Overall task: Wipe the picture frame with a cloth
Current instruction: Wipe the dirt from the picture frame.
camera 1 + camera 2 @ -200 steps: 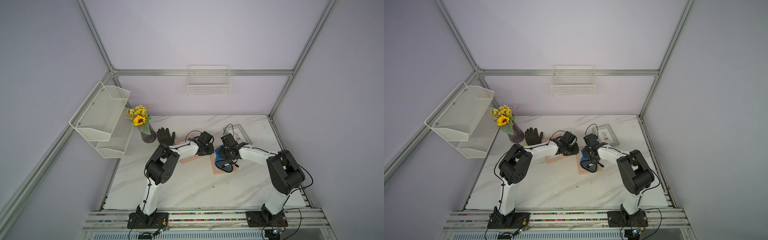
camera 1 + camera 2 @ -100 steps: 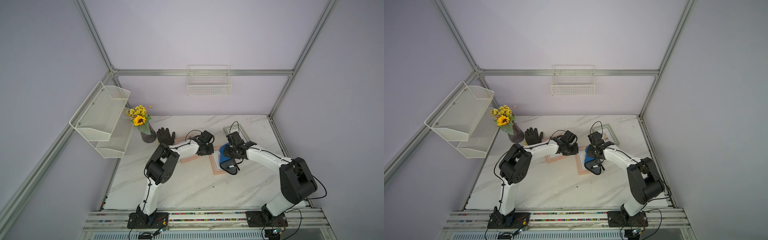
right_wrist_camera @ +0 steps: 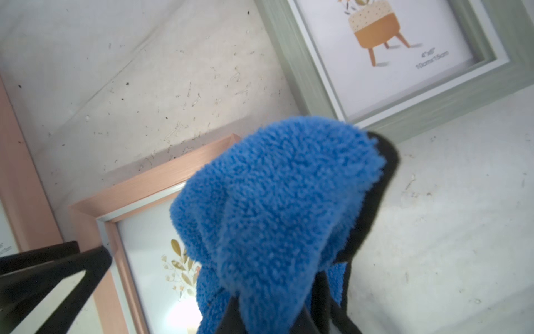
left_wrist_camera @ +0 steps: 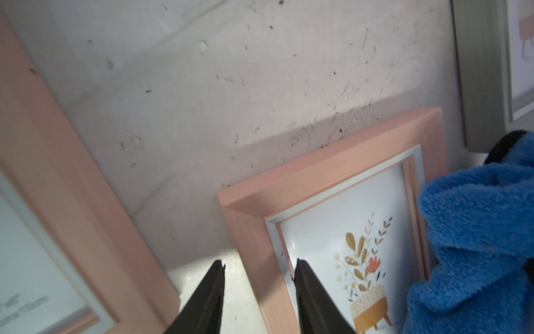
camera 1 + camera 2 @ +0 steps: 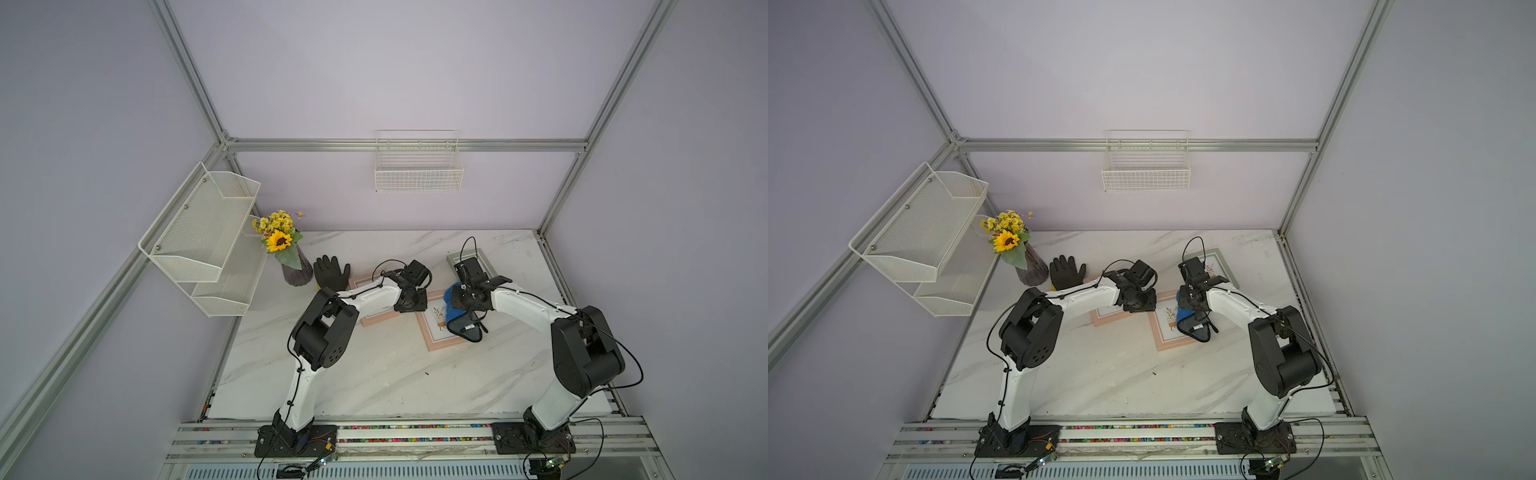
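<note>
1. The desk (image 5: 374, 386) carries the pink picture frame (image 5: 434, 328) lying flat between the 2 arms. Its long axis runs roughly from the back wall toward the robot bases.
2. The cloth (image 5: 453, 307) lies bunched over the frame's right half and overhangs its right edge.
3. The right gripper (image 3: 274, 315) has its fingers clamped on the cloth from above. The uncovered glass lies to its left.
4. The left gripper (image 4: 260, 261) has its fingers partly open, astride the frame's left rail, gripping nothing.
5. Judgement: the next stroke falls to the right arm, leftward across the short axis.
</note>
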